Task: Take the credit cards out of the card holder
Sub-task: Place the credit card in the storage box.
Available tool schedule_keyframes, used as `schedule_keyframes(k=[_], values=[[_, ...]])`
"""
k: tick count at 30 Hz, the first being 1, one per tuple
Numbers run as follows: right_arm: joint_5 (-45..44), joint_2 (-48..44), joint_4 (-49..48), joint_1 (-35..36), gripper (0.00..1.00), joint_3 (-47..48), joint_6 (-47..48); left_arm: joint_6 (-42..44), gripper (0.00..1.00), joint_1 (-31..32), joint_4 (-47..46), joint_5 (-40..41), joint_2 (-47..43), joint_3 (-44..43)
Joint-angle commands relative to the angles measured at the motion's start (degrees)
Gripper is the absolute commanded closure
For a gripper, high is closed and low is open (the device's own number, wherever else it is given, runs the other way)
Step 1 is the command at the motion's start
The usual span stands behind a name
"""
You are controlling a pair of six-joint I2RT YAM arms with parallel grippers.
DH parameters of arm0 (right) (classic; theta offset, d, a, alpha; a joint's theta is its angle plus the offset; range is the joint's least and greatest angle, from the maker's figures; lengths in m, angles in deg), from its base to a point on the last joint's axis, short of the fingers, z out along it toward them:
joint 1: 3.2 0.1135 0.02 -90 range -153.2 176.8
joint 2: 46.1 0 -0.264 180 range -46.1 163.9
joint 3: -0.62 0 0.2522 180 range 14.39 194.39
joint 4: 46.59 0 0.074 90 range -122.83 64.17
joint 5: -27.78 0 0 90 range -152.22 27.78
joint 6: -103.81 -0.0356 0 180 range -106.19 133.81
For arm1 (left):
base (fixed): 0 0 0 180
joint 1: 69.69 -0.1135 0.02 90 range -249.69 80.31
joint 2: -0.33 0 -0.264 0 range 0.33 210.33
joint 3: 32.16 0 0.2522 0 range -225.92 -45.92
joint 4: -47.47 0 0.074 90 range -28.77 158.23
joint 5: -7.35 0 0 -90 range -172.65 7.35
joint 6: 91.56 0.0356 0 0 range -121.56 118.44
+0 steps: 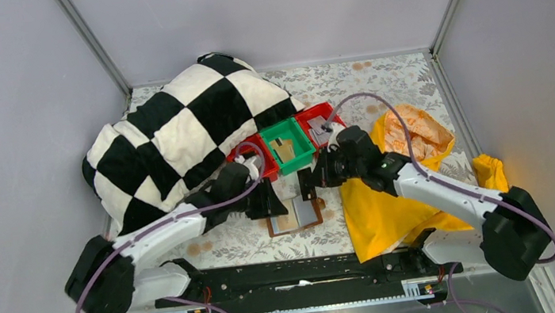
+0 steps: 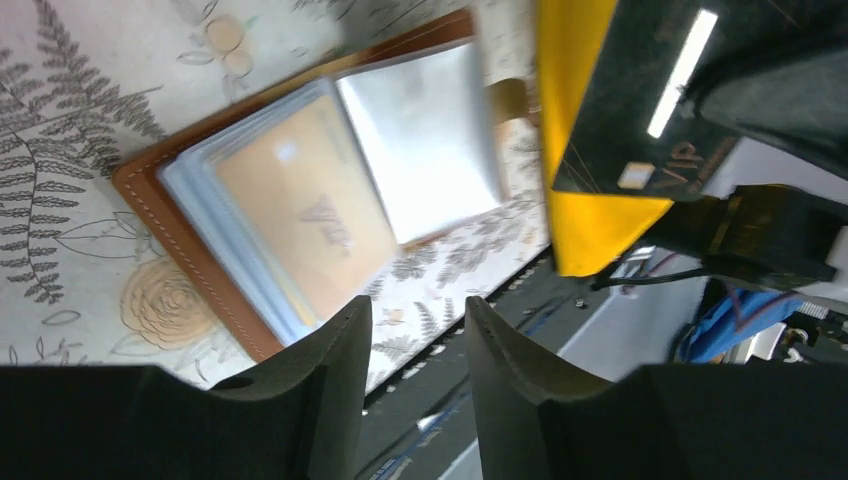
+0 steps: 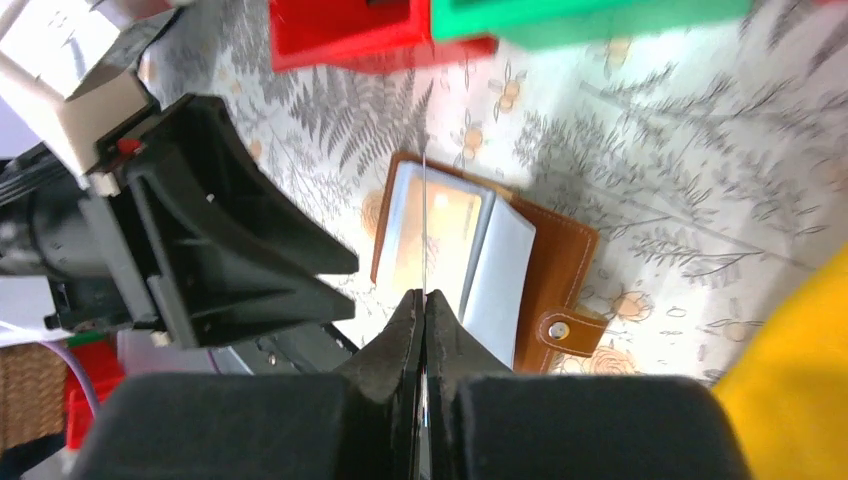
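Both arms reach in from the bottom corners of the overhead frame and meet at lower centre, the left arm [image 1: 163,230] bent low over the patterned surface [image 1: 377,80] and the right arm [image 1: 438,189] angled in above a yellow cloth [image 1: 382,219]. The right tool [image 3: 424,300] is clamped tight on a black credit card [image 2: 620,110] lifted clear of the surface. In its own wrist view the card appears edge-on, a thin line rising straight from the fingertips. From the left wrist it shows its face, with gold VIP lettering and a chip, its long edge slanting toward the upper right of the frame. The left tool [image 2: 415,310] hangs with its jaws apart and nothing between them, just beside the card holder [image 1: 295,214]. The brown leather holder lies open and flat between the two tools at lower centre of the overhead frame, in front of the green bin [image 1: 297,164]. Its halves sit side by side, so its long axis runs across the frame with a slight tilt. One pale pocket shows a tan card [image 2: 305,205] marked VIP, the other a grey sleeve [image 2: 420,140], and a snap tab [image 3: 560,330] juts from one end. More tan cards [image 1: 283,149] lie in the green bin, which is flanked by red bins [image 1: 309,114], with a checkered cushion [image 1: 176,137] at upper left.
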Motion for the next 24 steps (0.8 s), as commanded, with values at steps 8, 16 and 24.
schedule_keyframes(k=[8,16,24], values=[[-16.4,-3.0,23.2,-3.1,1.00,22.5,15.9,9.2,0.52,-2.9,21.6,9.4,-12.4,-16.1],[-13.0,2.7,23.6,-7.7,1.00,30.8,20.7,13.2,0.51,-9.5,24.9,7.5,-7.9,-22.9],[-1.0,10.2,23.5,-15.8,1.00,36.8,22.7,15.9,0.48,-15.6,25.5,3.6,-0.3,-29.7]])
